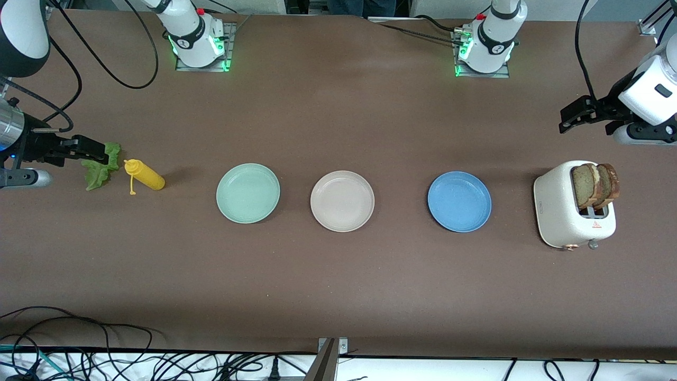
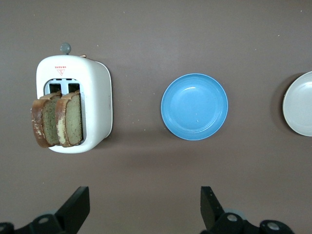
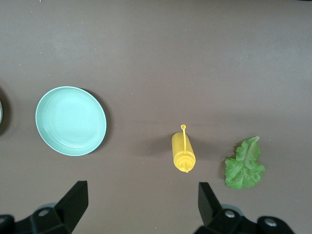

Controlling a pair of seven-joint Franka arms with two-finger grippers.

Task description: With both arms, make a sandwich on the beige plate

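Nothing of the sandwich is assembled yet. The round pale beige plate [image 1: 342, 200] sits bare at the middle of the brown bench [image 1: 338, 275], between the mint-green plate [image 1: 247, 192] toward the right arm's end and the blue plate [image 1: 459, 201] toward the left arm's end. The two slices of tan bread with brown crust [image 1: 595, 185] stand upright in the slots of the white toaster [image 1: 566, 217], near the bench edge at the left arm's end. The ruffled green lettuce leaf [image 1: 102, 166] lies flat near the edge at the right arm's end, just beside the yellow squeeze bottle [image 1: 144, 175] lying on its side.

The left hand [image 1: 574, 117] hangs over bare bench close to the toaster, fingers [image 2: 78, 207] spread wide and holding nothing. The right hand [image 1: 90, 151] hovers over the lettuce, likewise wide and empty.

The step in hand appears to be the first pick. The left hand would likely need to come down over the toaster, close across one slice's faces and lift it straight up before carrying it to the beige plate. The limp, flat leaf may prove awkward for the right hand to pinch.
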